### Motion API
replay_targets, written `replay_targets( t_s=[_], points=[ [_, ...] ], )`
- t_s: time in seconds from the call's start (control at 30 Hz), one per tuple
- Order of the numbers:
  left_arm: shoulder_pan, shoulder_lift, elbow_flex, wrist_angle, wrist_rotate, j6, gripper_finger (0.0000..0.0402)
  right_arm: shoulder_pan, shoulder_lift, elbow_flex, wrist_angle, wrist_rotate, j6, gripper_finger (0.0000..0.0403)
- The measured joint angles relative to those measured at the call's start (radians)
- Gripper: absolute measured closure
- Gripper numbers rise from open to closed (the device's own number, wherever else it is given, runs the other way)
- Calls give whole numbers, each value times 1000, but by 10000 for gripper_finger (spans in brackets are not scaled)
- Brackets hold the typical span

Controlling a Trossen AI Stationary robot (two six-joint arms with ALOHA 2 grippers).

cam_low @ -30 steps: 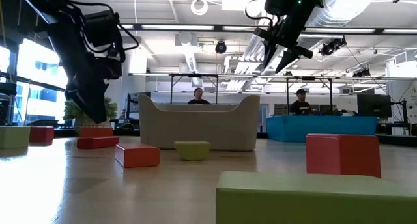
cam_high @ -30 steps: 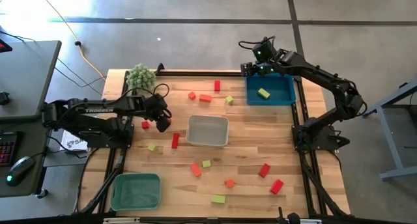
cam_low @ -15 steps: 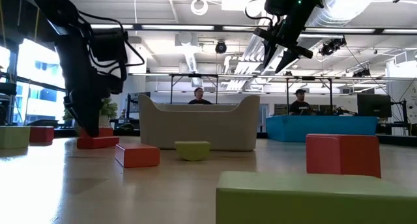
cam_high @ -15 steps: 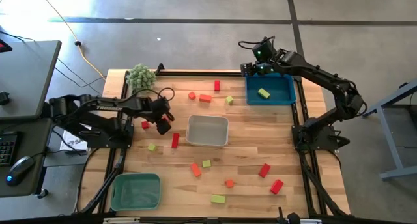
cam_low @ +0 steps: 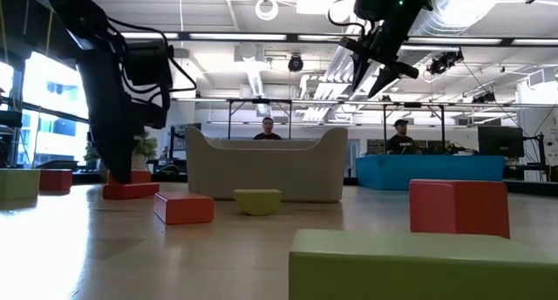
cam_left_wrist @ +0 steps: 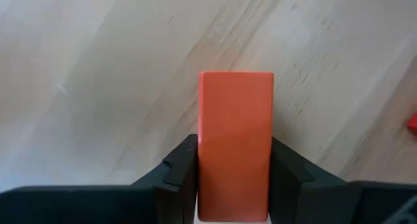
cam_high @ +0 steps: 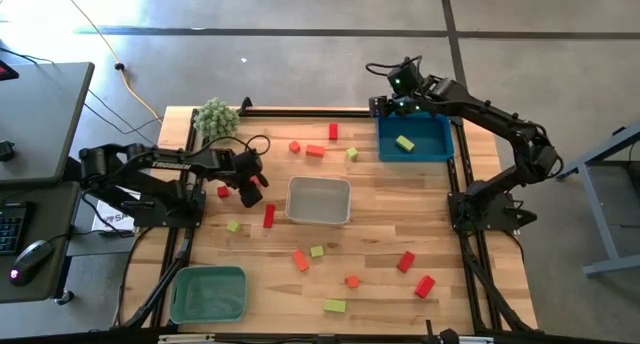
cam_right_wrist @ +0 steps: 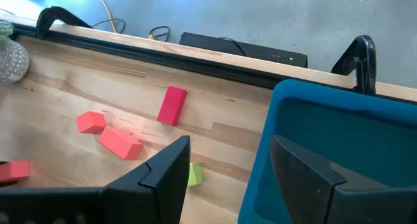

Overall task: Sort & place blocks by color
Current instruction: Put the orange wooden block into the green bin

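Observation:
Small red, orange-red and yellow-green blocks lie scattered on the wooden table (cam_high: 380, 234). My left gripper (cam_high: 252, 190) (cam_left_wrist: 234, 154) is down at the table's left side, shut on an orange-red bar (cam_left_wrist: 234, 120). That bar is hidden under the gripper in the high view. A red cube (cam_high: 222, 192) lies just left of it and a red bar (cam_high: 268, 215) just nearer. My right gripper (cam_high: 385, 106) (cam_right_wrist: 228, 178) hangs open, high over the left rim of the blue tray (cam_high: 440, 152). A yellow-green block (cam_high: 404, 143) lies in that tray. My left gripper pinches the orange-red bar by its two long sides (cam_left_wrist: 203, 136), one finger (cam_left_wrist: 179, 168) on each, at one end of the bar. The fingers come steeply from above and lie across the bar. The bar lies flat on the wood, its other end reaching out beyond the fingertips.
A pale grey tray (cam_high: 319, 184) stands mid-table and a green tray (cam_high: 208, 274) at the near left corner. A fuzzy green plant (cam_high: 215, 117) sits at the far left. More blocks lie at the far middle (cam_high: 315, 151) and along the near side (cam_high: 405, 261).
My left gripper has come down from above the table to the table top at the left side, tipping a little steeper, and has just shut on the orange-red bar. The right arm has not moved.

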Motion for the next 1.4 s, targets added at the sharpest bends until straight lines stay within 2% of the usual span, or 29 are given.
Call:
replay_targets(
  t_s=[0.1,0.27,0.4,0.53,0.67,0.87,1.03,1.23,1.4],
  points=[
    [-1,-22,10,-36,45,0,300,20,0,0,0,-2,-20,203],
    [-3,-78,59,-104,50,0,300,59,0,0,0,-3,-34,203],
    [-19,-141,113,-157,95,-14,300,92,0,0,0,-3,-53,203],
    [-63,-200,178,-268,102,-72,300,127,0,0,0,-7,-73,203],
    [-134,-262,230,-394,114,-185,300,153,0,0,0,-90,-111,203],
    [-303,-363,255,-540,201,-416,300,185,0,0,0,-282,-115,203],
    [-502,-424,255,-603,239,-675,300,227,0,0,-19,-399,-134,203],
    [-777,-448,255,-559,253,-997,300,305,0,0,-85,-410,-202,203],
    [-981,-418,255,-468,250,-1181,300,381,0,0,-158,-399,-243,203]
  ],
)
